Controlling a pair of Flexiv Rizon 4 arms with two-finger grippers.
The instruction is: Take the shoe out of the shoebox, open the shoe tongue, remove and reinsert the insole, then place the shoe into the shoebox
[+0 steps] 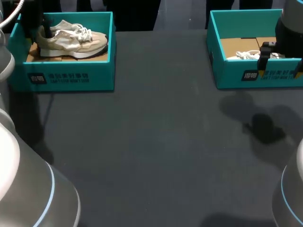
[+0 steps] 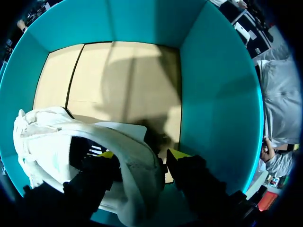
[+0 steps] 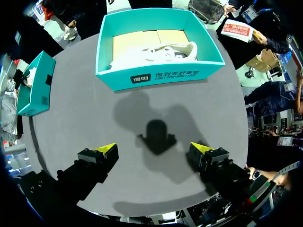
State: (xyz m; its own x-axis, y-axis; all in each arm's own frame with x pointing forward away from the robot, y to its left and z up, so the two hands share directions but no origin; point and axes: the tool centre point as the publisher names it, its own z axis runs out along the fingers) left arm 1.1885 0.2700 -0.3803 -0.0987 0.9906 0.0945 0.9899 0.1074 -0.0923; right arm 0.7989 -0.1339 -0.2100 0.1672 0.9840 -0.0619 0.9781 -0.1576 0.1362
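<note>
Left claw (image 2: 139,155) down inside the left shoebox (image 1: 71,78), clenched on the heel of the beige shoe (image 1: 71,41): one yellow-tipped finger inside the shoe's opening, the other outside the back of the heel, pale fabric pinched between them. Beige shoe upright within the teal walls, toe towards the middle of the table (image 1: 156,142), white laces bunched on top, sole close to the brown cardboard floor; resting or just lifted, cannot tell. Heel end near the box's outer side wall, the rest of the floor ahead of the claw bare cardboard. Right claw (image 3: 154,147) released, yellow tips spread wide with nothing between them, hanging above the dark table just in front of the right shoebox (image 1: 232,75). Directly under it, a dark shadow (image 3: 156,135) on the table. Inside the right shoebox, a white shoe (image 3: 156,52) lying lengthwise, nearer the front wall, untouched by either claw. Both teal boxes open-topped, along the far side of the table, well apart from each other, one near each far corner.
</note>
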